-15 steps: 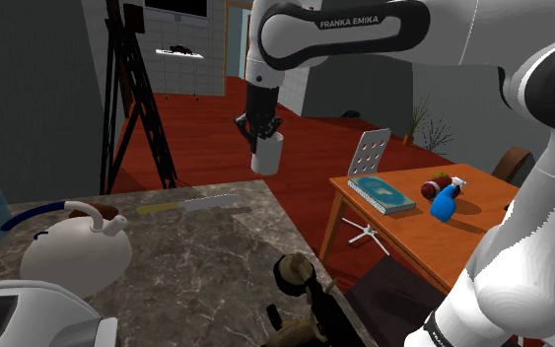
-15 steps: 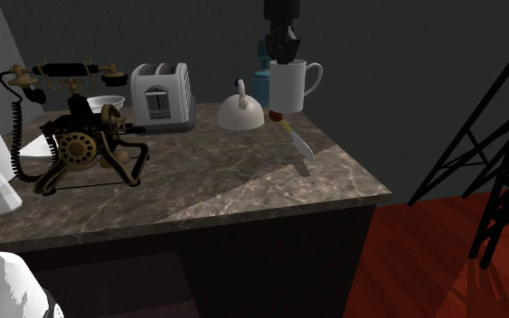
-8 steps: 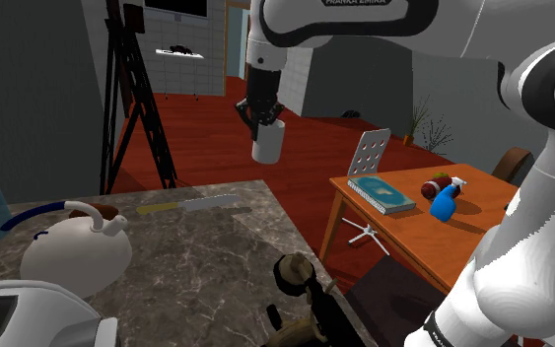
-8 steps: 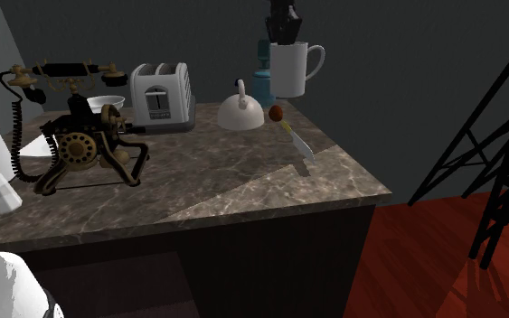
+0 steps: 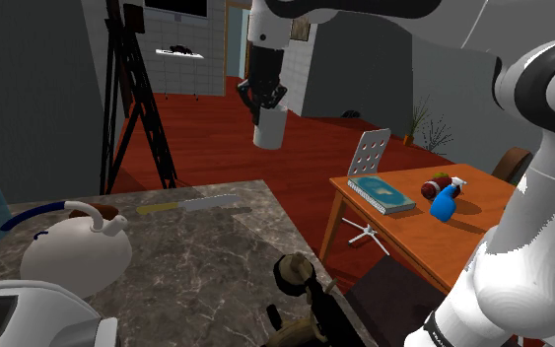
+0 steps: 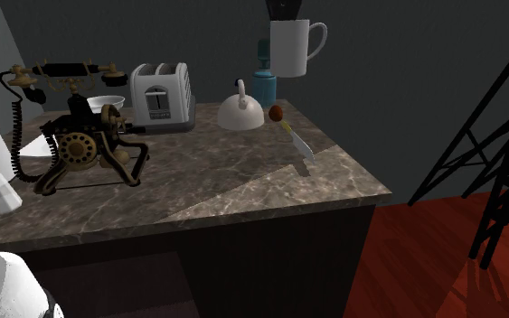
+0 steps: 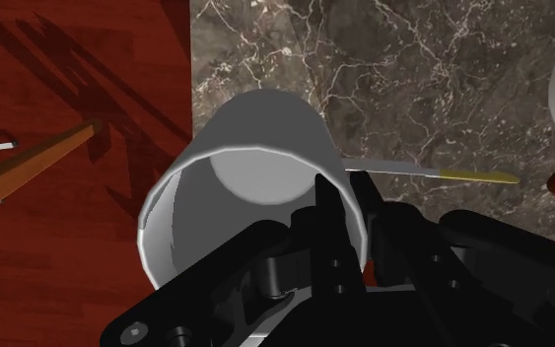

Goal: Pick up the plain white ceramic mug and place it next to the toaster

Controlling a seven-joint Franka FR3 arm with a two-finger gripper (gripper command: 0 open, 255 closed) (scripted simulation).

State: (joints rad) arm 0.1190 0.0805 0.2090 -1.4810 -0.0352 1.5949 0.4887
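- Glossy white rounded arm links [image 5: 521,227], fat and tube-like, smooth all over.
- Dark grey-black joint bands [image 5: 533,77] ringing the white shells.
- All-black two-finger gripper [image 5: 268,106], matte and blocky, ridged housing and short stubby fingers [image 7: 326,202] up close.

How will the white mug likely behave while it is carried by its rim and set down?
The white mug looks rigid, so the gripper pinching one wall probably won't deform it. Its smooth surface and the off-centre hold could let it slip or tilt. Its flat base should stand steadily.
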